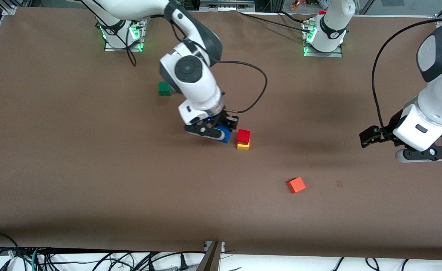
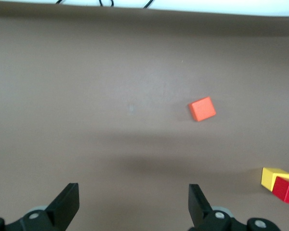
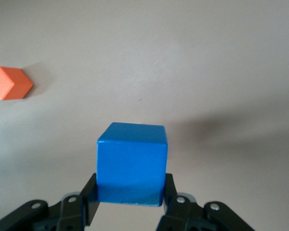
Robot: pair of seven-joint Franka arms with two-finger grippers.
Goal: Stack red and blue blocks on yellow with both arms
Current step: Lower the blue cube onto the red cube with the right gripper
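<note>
The red cube (image 1: 243, 135) sits on the yellow cube (image 1: 243, 145) near the table's middle. My right gripper (image 1: 221, 131) is shut on the blue cube (image 1: 225, 134) and holds it close beside the red cube, toward the right arm's end, well higher than it. In the right wrist view the blue cube (image 3: 131, 163) fills the space between the fingers (image 3: 89, 192). My left gripper (image 1: 428, 155) moves open and empty over the table at the left arm's end. Its wrist view shows the spread fingers (image 2: 67, 199), plus the yellow cube (image 2: 274, 177) and red cube (image 2: 286, 190).
An orange cube (image 1: 296, 185) lies nearer the front camera than the stack; it also shows in the left wrist view (image 2: 202, 109) and the right wrist view (image 3: 10, 83). A green cube (image 1: 164, 88) lies farther back, partly hidden by the right arm.
</note>
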